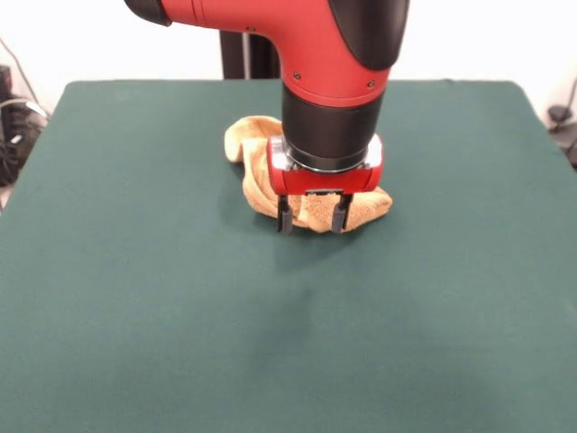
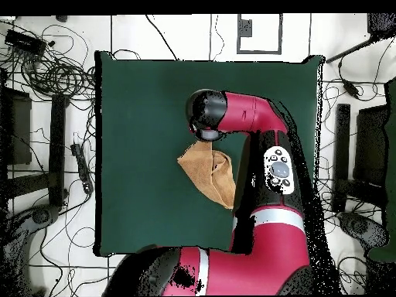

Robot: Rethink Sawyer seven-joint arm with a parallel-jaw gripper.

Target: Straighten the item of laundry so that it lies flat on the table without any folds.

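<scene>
The towel (image 1: pixel 311 209) looks soft and bunched; the gripper (image 1: pixel 314 219) has open fingers around its six o'clock edge.

I am finding no words, labels, brand marks or numbers that I can read in either view. The button panel (image 2: pixel 279 170) on the red arm (image 2: pixel 255 116) is showing marks, but I am unable to read them.

We count one towel (image 1: pixel 311 203), bunched in folds, on one green table (image 1: pixel 135 298). We see one red and black arm (image 1: pixel 334 54) with one gripper (image 1: pixel 314 218), which shows two dark fingers (image 1: pixel 285 216). Around the table we make out many loose cables (image 2: pixel 46 62), too tangled to count.
</scene>
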